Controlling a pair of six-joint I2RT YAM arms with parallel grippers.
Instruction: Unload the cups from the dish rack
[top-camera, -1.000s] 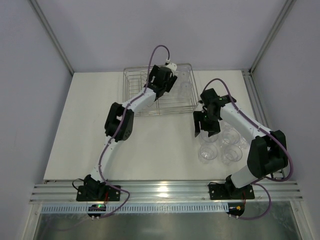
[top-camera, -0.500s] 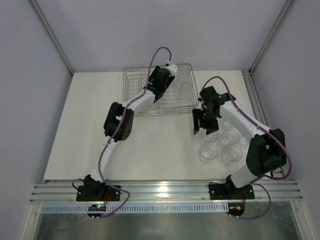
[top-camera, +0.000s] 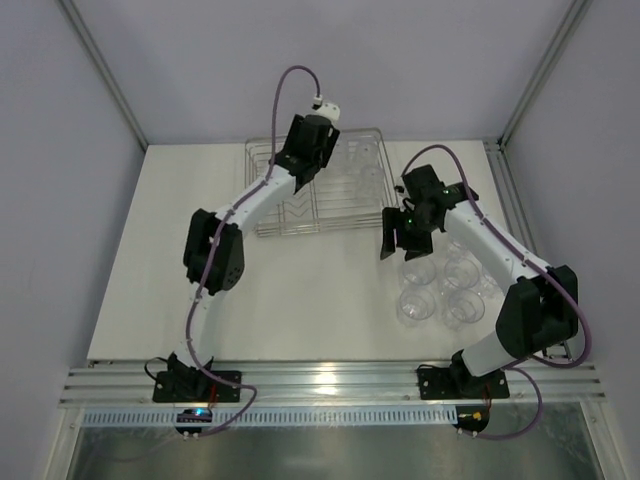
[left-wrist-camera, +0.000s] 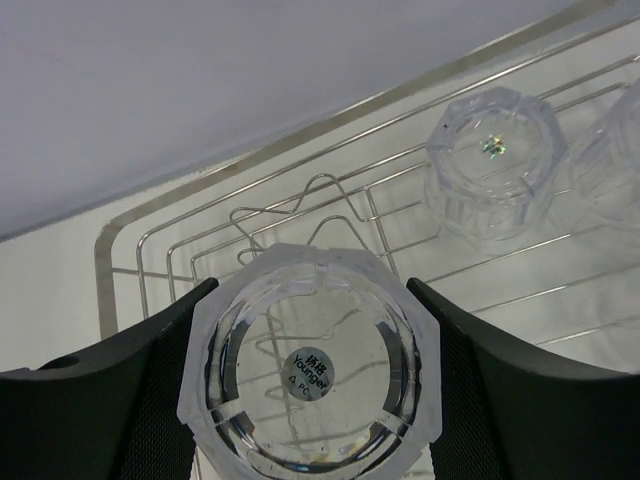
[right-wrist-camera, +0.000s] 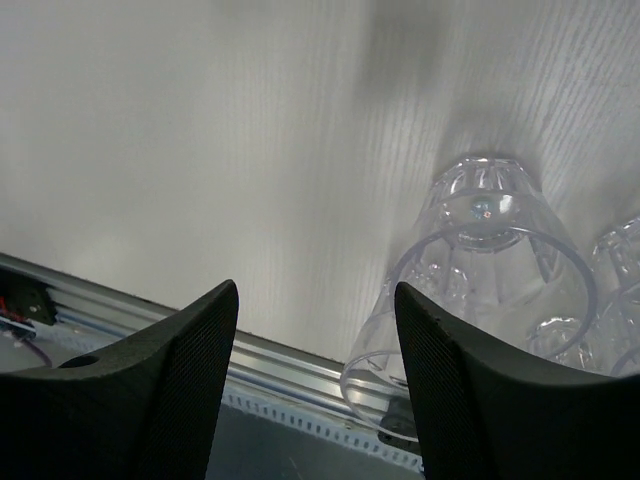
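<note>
My left gripper (top-camera: 303, 158) hangs over the back left part of the wire dish rack (top-camera: 345, 215). It is shut on a clear cup (left-wrist-camera: 312, 370), held base toward the camera above the rack's V-shaped dividers (left-wrist-camera: 290, 205). Two more cups (left-wrist-camera: 492, 160) stand upside down in the rack's right part (top-camera: 370, 178). My right gripper (top-camera: 400, 244) is open and empty, just right of the rack's front right corner. Several cups (top-camera: 440, 290) stand upright on the table below it. One of these cups (right-wrist-camera: 480, 270) shows right of the right gripper (right-wrist-camera: 315, 330).
The rack's left half shows only bare wire (left-wrist-camera: 170, 260). A metal rail (top-camera: 320, 380) runs along the table's near edge. Frame posts and grey walls close in the back and sides.
My left arm has risen and swung back and left with the cup in its grip. My right gripper has drifted slightly up and left, away from the cups on the table.
</note>
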